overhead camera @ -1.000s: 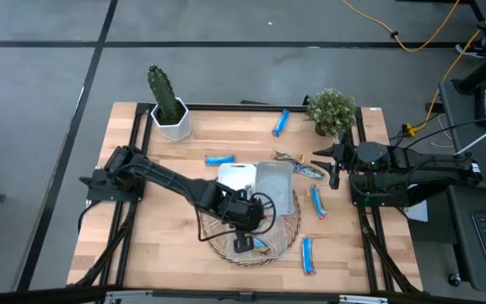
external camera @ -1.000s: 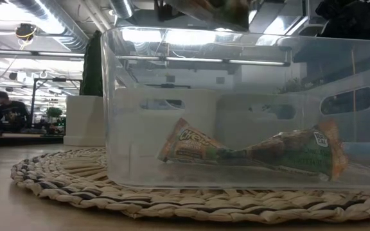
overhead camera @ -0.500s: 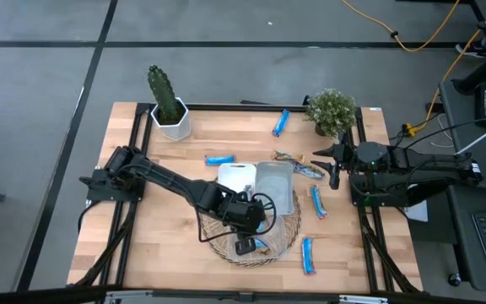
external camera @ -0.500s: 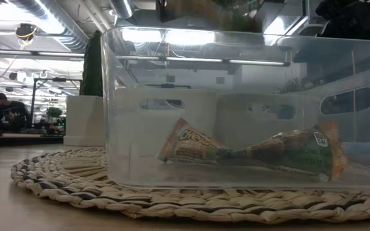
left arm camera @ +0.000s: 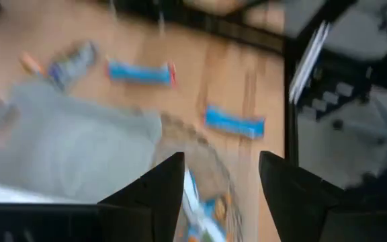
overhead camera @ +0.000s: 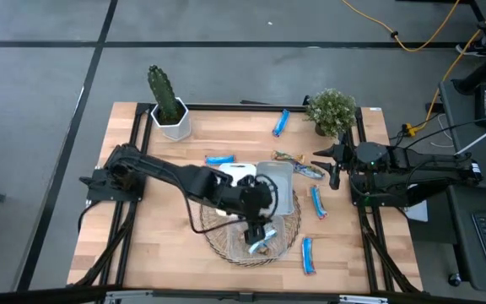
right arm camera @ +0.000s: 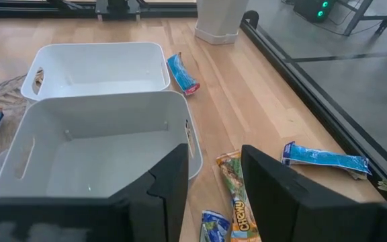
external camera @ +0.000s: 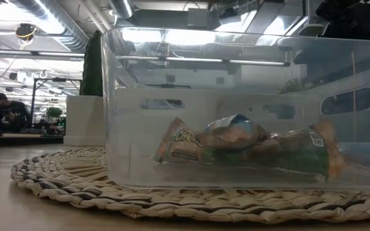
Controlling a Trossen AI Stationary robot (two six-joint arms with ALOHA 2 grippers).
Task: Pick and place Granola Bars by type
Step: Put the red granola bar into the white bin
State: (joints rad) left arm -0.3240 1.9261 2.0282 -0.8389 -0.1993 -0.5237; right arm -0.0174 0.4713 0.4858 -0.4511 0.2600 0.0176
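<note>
Left pincer (overhead camera: pixel 257 232) released above clear bin (external camera: pixel 236 109) at worktop (overhead camera: pixel 167 211) six o'clock; Granola Bars (external camera: pixel 243 147) dropped inside, more (overhead camera: pixel 315 203) loose toward three. Right pincer (overhead camera: pixel 332 165) parked, spread, at three. Next: fetching another bar, probably.

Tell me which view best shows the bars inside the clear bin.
The low view: through the clear bin wall, two bars lie piled, wrappers readable. The high view shows only a small speck of them below the left gripper. The left wrist view blurs them between its fingers. The right wrist view shows mainly other bins.
</note>
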